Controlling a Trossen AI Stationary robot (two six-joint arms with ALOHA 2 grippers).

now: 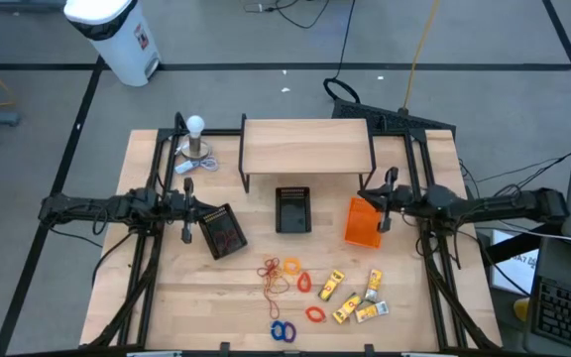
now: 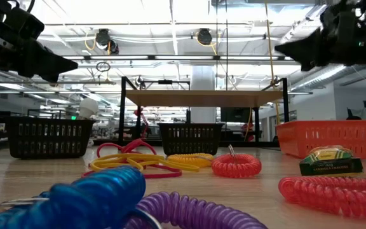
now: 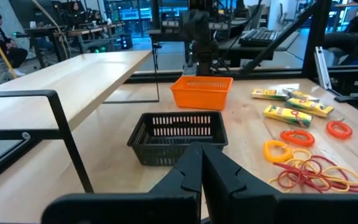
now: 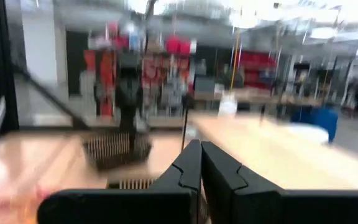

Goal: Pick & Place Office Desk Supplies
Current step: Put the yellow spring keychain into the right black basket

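You see light wooden desk, grey taped floor around. Rubber bands, coiled rings, yellow packets lie before middle black mesh bin. Left end effector, right end effector: fingers together, empty.

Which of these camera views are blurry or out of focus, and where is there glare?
Right wrist view: smeared throughout, only the shut right gripper crisp. Low view: the nearest blue coil and purple coil are soft, and the ceiling lights blow out the top. Left wrist view: sharp on the middle black mesh bin. High view: evenly lit, no glare.
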